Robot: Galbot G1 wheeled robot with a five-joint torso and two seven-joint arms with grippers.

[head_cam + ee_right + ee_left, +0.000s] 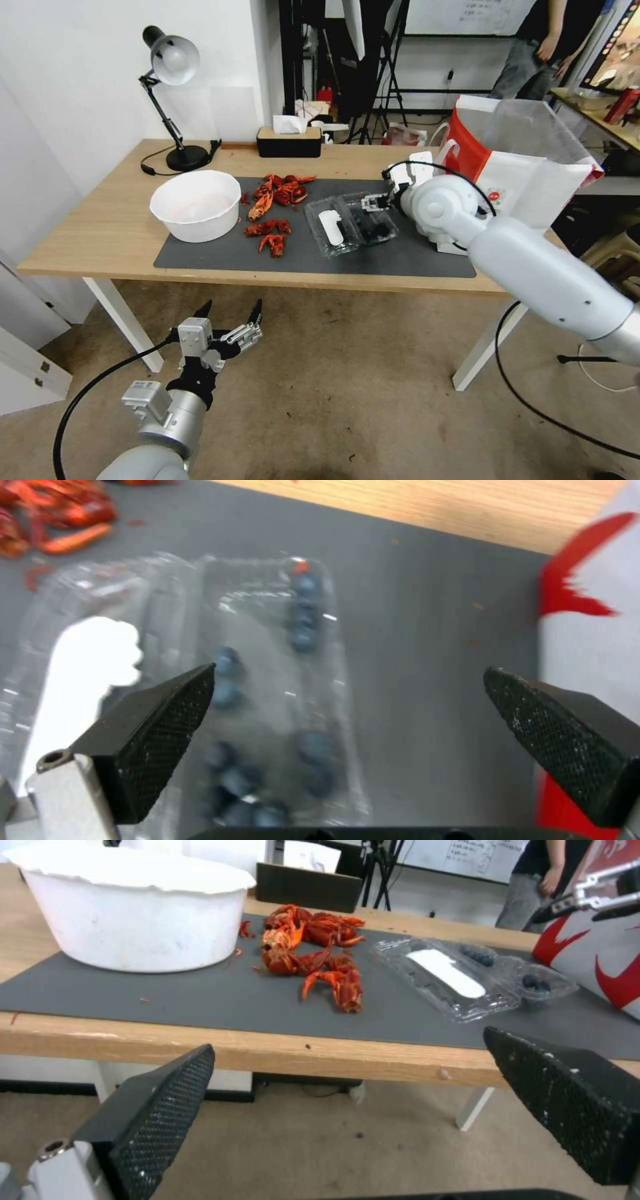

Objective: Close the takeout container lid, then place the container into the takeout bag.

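The takeout container (pixel 351 225) lies open on the dark mat, blueberries in its right half (pixel 280 700). Its lid (pixel 329 228), the left half, lies flat with the white side of the label up (pixel 87 675). My right gripper (pixel 373 202) hovers just above the blueberry half, open, its fingers (pixel 167 735) spread wide with nothing between them. The takeout bag (pixel 527 167) stands open on the table's right end, right beside that arm. My left gripper (pixel 230 321) hangs open in front of the table's front edge, and its view takes in the container (pixel 477 975) across the mat.
A white bowl (pixel 195 203) sits at the mat's left, with red crayfish shells (pixel 275 207) between it and the container. A black tissue box (pixel 289 141) and a desk lamp (pixel 172 100) stand along the far edge.
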